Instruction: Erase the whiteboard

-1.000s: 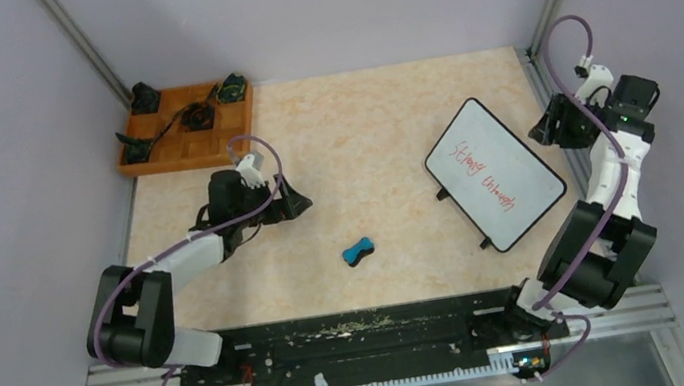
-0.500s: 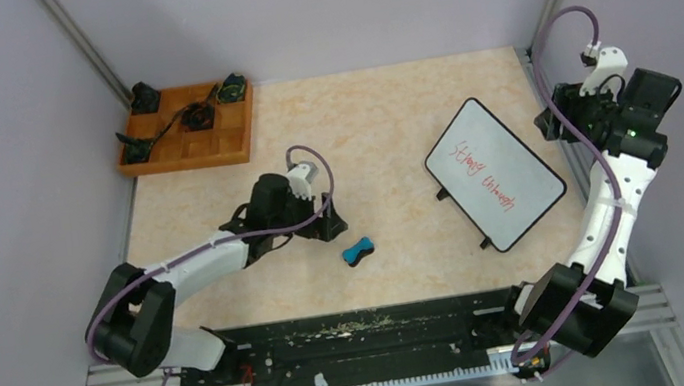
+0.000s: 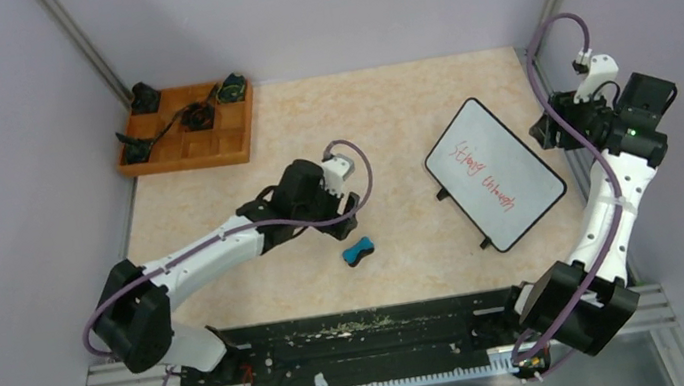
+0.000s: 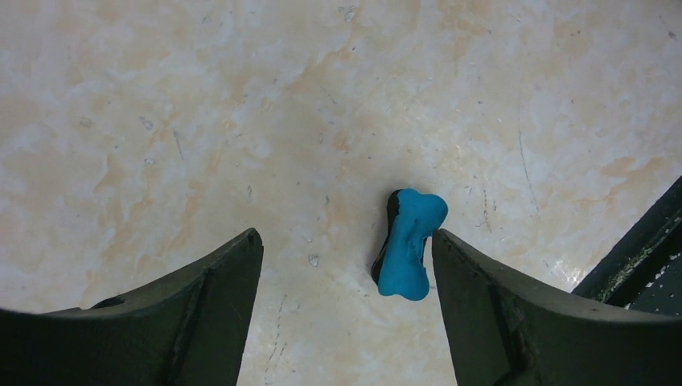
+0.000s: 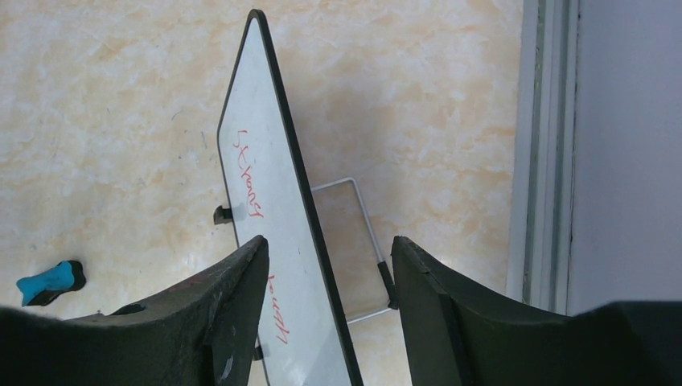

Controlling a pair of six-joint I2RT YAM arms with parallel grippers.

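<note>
The whiteboard [image 3: 495, 171] stands tilted at the table's right, propped on a wire stand, with red handwriting on its face; in the right wrist view the whiteboard [image 5: 265, 193] is seen at a slant. My right gripper [image 3: 551, 128] hangs open above its right edge, and that black edge runs between the fingers of the right gripper [image 5: 330, 241]. A small blue eraser [image 3: 358, 250] lies on the table near the middle. My left gripper [image 3: 350, 218] hovers just behind it. In the left wrist view the left gripper [image 4: 347, 235] is open, and the eraser [image 4: 408, 245] lies close to the right finger.
A wooden tray [image 3: 232, 140] with black parts sits at the back left. The wire stand [image 5: 362, 201] props the board from behind. A metal frame post [image 5: 547, 145] runs along the table's right edge. The black base rail [image 3: 368, 336] lies at the near edge.
My left arm has swung right and forward to just over the eraser, its jaws narrowing slightly. My right arm has risen and shifted by the board's right edge.
</note>
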